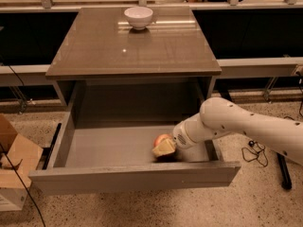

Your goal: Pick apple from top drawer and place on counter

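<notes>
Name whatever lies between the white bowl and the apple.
Nothing but bare counter and bare top drawer floor, per the camera view. The claw is inside the drawer, at the apple.

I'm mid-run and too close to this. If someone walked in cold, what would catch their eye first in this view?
First, the big white arm reaching in from the right, with its hand down inside the open top drawer, right against the red apple near the drawer's front right. Next, the glossy counter above, with a white bowl at its far edge.
</notes>
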You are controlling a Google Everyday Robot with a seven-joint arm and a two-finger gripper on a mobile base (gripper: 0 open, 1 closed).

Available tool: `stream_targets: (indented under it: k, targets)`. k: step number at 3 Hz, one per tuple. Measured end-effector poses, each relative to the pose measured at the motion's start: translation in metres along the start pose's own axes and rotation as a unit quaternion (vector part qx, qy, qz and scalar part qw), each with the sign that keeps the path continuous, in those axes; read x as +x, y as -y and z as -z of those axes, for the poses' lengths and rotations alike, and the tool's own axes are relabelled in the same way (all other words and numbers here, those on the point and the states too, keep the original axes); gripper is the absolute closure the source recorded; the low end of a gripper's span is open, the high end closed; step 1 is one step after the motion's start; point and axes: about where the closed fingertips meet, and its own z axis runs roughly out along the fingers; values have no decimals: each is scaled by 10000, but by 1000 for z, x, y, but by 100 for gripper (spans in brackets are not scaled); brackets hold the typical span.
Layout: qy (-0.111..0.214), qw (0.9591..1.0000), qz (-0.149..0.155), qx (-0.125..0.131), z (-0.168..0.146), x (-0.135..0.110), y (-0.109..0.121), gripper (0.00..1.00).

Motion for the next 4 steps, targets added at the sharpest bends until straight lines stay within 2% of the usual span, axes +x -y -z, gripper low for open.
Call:
stream_targets:
  k: [1,2,3,4]
  targets:
    - [210,9997,100,84,15,-20,-1,72]
    - [496,9980,300,253,44,-48,6,96]
    - [890,9896,966,591,132,-107,27,100]
    - [1029,9805,1483,781,187,-156,41,100]
